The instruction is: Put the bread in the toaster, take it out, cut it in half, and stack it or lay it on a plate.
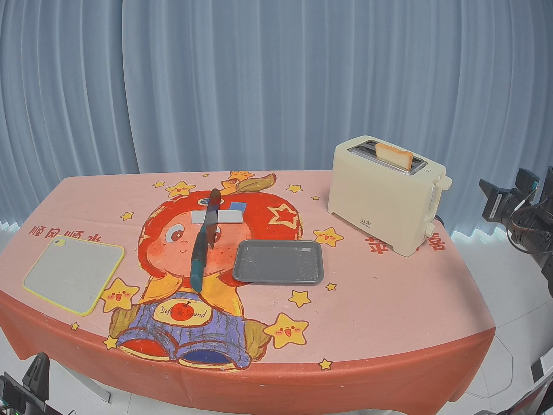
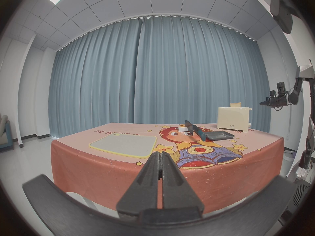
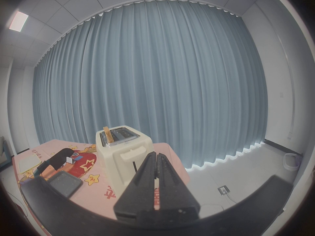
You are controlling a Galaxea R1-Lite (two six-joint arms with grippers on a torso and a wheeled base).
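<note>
A slice of bread (image 1: pixel 394 156) stands in the near slot of the cream toaster (image 1: pixel 385 197) at the table's right rear, its top sticking out. The bread (image 3: pixel 107 134) and toaster (image 3: pixel 123 154) lie just ahead of my right gripper (image 3: pixel 157 158), which is shut and held off the table's right side. My left gripper (image 2: pixel 160 158) is shut, low in front of the table's near left edge. A knife (image 1: pixel 203 240) with a teal handle rests on a small stand mid-table. A grey tray (image 1: pixel 279 262) lies beside it. A cutting board (image 1: pixel 74 272) lies at the left.
The table is covered by a pink cartoon cloth (image 1: pixel 368 312). A blue curtain (image 1: pixel 276 70) hangs behind it. Open cloth lies between the tray and the toaster and along the front edge.
</note>
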